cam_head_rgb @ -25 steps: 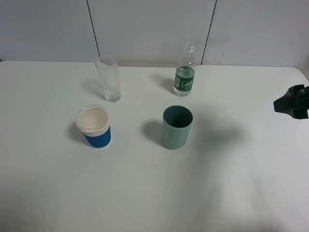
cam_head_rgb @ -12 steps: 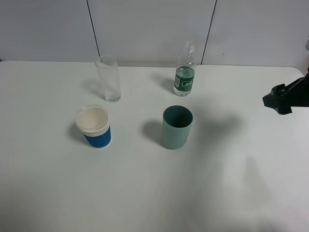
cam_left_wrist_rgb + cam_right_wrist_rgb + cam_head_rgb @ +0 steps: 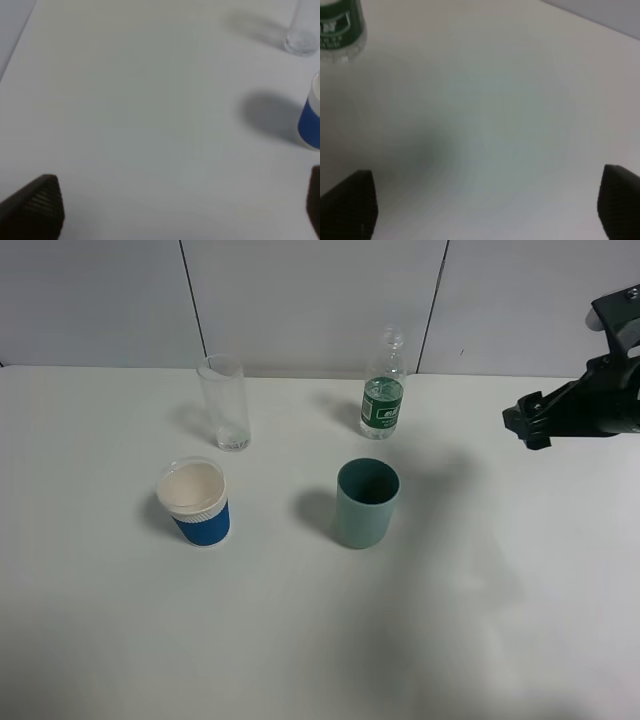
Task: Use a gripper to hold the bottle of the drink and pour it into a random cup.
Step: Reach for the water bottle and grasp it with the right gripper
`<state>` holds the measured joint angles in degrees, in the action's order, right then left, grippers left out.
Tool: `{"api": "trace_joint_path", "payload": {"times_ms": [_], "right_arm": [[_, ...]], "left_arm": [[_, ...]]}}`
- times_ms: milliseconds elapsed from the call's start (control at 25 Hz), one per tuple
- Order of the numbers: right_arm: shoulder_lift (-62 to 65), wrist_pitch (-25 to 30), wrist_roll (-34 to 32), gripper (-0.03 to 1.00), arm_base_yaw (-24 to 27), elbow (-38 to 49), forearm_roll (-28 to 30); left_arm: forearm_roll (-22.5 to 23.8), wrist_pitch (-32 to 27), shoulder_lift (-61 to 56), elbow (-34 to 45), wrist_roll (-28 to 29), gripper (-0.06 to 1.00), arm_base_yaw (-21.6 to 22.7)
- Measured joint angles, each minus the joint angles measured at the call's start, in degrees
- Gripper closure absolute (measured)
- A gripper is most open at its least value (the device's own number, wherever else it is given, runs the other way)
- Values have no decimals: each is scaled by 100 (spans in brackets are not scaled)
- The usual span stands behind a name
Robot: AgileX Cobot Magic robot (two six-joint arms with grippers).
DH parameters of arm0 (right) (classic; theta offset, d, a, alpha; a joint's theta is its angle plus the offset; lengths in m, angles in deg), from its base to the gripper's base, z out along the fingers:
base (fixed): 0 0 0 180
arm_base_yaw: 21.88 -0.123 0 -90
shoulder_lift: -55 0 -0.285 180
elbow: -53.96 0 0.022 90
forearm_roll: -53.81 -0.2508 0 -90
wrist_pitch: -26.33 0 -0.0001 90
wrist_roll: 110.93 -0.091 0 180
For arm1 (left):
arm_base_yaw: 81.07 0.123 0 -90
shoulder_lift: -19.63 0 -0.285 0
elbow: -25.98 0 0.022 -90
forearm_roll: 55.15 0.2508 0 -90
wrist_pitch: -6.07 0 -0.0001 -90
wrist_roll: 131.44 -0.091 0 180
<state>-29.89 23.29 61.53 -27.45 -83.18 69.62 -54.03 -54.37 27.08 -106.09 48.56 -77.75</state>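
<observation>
The bottle of the drink (image 3: 381, 390), clear with a dark green label, stands upright near the back wall. Its lower part shows in the right wrist view (image 3: 337, 30). The teal-green cup (image 3: 367, 502) stands in front of it, upright, with a dark inside. My right gripper (image 3: 527, 425) hovers to the right of the bottle, well apart from it. In its wrist view the right gripper (image 3: 485, 205) is open with only bare table between the fingertips. My left gripper (image 3: 175, 210) is open over bare table and is out of the high view.
A tall clear glass (image 3: 224, 402) stands at the back left, and its base shows in the left wrist view (image 3: 302, 30). A blue-sleeved white paper cup (image 3: 196, 502) stands in front of it, also at the edge of the left wrist view (image 3: 311, 120). The white table (image 3: 300, 640) meets a grey wall behind.
My right arm has come in from the right edge, moving left and toward the back, closer to the bottle. The cups, glass and bottle have stayed put.
</observation>
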Motion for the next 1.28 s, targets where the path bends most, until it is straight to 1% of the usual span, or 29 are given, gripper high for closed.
{"api": "trace_joint_path", "payload": {"times_ms": [120, 240, 280, 320, 400, 480, 680, 760, 800, 1040, 1120, 1200, 1280], "right_arm": [[-348, -523, -873, 9, 0, -4, 949], [-709, -1156, -1547, 9, 0, -4, 1707], [-832, -1340, -1722, 9, 0, -4, 1863], [-832, -1340, -1722, 9, 0, -4, 1863], [-1052, -1756, -1905, 9, 0, -4, 2085], [-1402, -2162, -1909, 9, 0, -4, 2173], [-1893, -2607, -1471, 9, 0, -11, 2131], [-1980, -2663, -1340, 9, 0, -11, 2079], [-2130, -2829, -1126, 9, 0, -13, 1914], [-2428, -3370, -316, 9, 0, -18, 1177], [-2519, -3592, -137, 9, 0, -18, 956], [-2647, -3820, -67, 9, 0, -24, 848], [-2788, -3906, -29, 9, 0, -77, 815]], "left_arm": [[0, 0, 0, 0, 0, -4, 0], [0, 0, 0, 0, 0, -4, 0], [0, 0, 0, 0, 0, -4, 0], [0, 0, 0, 0, 0, -4, 0], [0, 0, 0, 0, 0, -4, 0], [0, 0, 0, 0, 0, -4, 0], [0, 0, 0, 0, 0, -4, 0], [0, 0, 0, 0, 0, -4, 0], [0, 0, 0, 0, 0, -4, 0], [0, 0, 0, 0, 0, -4, 0], [0, 0, 0, 0, 0, -4, 0], [0, 0, 0, 0, 0, -4, 0], [0, 0, 0, 0, 0, -4, 0]]}}
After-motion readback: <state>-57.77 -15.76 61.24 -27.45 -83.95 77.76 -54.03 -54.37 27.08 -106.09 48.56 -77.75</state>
